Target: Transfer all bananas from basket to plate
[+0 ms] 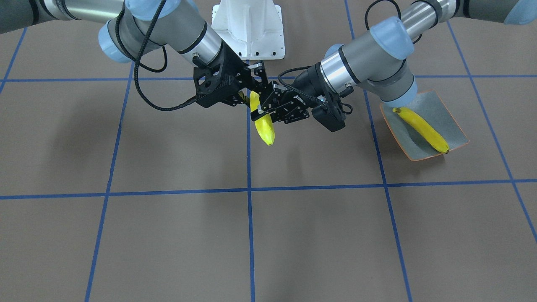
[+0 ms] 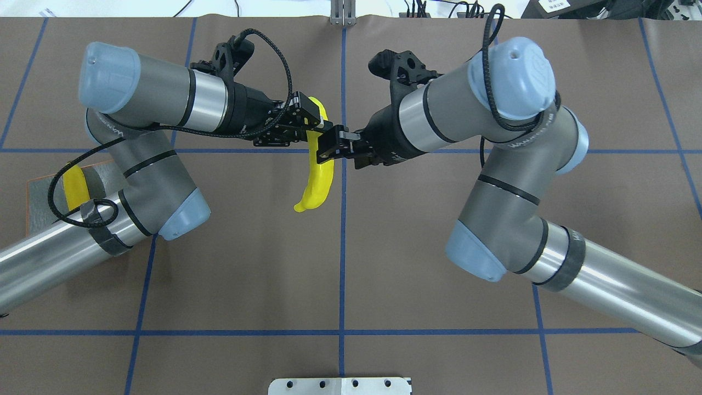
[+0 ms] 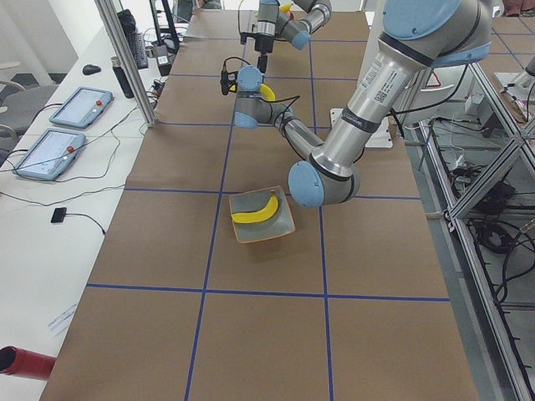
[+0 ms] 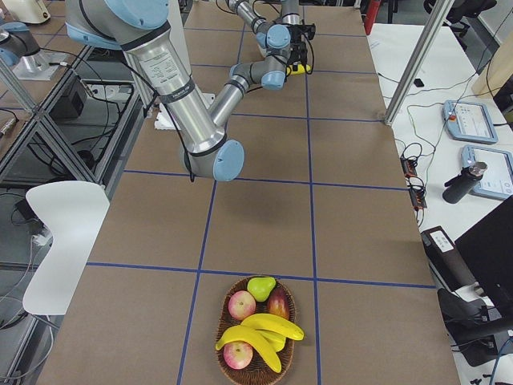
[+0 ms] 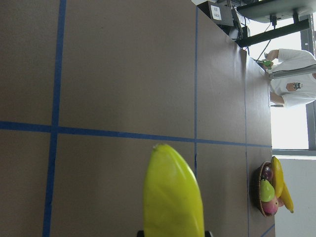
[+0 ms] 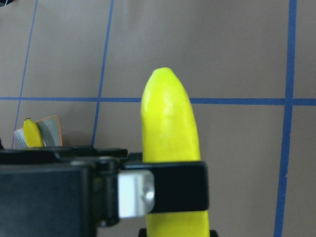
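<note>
Mid-air handover over the worktop centre, robot side. One banana (image 2: 317, 175) hangs between both arms: right gripper (image 2: 328, 148) jaws opening around its mid-section, left gripper (image 2: 304, 118) jaws clamped on the upper part near the stem, as far as overhead + front views show. Left holding the fruit, right now releasing.

Plate (image 1: 451, 121) sits at the worktop's left end w/ one banana (image 1: 423, 130) lying diagonally on it. Basket (image 4: 256, 337) at the far right end, still has two or so bananas (image 4: 264, 333) plus apples and a pear. So roughly 1 delivered, 1 in transit, rest to go (judgement).

Handling: banana looks light, smooth plastic-like skin, prob stiff, likely a prop, so slippery under narrow pads. Curved + tapered, so grip near the ends tends to slide off; best hold is across the thick middle, jaws square to the long axis. Held off-centre it could swing or rotate in the grip. Risk at this step: if right lets go before left is firm, it drops onto the worktop. Plate has upturned edges, should keep fruit from rolling off, but a second one needs laying alongside the first
</note>
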Action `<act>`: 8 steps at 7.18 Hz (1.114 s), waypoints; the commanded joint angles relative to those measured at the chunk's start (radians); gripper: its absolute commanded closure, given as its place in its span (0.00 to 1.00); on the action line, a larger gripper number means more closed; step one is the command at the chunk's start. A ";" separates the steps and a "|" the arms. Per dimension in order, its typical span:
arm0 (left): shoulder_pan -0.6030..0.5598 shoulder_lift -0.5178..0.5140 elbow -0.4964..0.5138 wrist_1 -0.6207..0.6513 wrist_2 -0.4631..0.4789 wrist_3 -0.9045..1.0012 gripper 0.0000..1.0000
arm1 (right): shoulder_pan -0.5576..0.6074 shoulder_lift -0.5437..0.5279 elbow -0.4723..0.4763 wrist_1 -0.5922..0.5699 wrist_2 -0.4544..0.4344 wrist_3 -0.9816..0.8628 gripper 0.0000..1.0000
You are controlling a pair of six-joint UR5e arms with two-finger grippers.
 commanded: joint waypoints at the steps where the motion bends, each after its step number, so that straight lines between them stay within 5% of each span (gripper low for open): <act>1: -0.031 0.155 -0.111 0.059 -0.007 0.001 1.00 | 0.050 -0.148 0.098 0.011 -0.003 0.010 0.00; 5: -0.191 0.424 -0.173 0.207 -0.027 0.078 1.00 | 0.136 -0.260 0.092 0.010 -0.010 0.008 0.00; 8: -0.300 0.487 -0.266 0.601 -0.022 0.197 1.00 | 0.137 -0.283 0.086 0.010 -0.073 0.008 0.00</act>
